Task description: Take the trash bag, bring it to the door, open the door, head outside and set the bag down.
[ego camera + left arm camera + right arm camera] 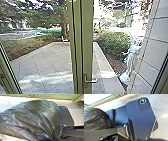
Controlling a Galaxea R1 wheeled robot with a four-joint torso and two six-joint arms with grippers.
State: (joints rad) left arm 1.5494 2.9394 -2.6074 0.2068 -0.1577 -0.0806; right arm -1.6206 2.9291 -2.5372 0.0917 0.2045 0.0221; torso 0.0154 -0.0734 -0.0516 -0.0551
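Bag of shiny dark plastic (37,117) tapers toward our left gripper, presumably freeing our right gripper for the silver metal lever handle (92,80); we cannot tell whether either is open or closed.

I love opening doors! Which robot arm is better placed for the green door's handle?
Probably the right: the silver metal lever handle sits slightly right of centre in the head view, and the dark, shiny plastic trash bag bulks large before the left wrist camera.
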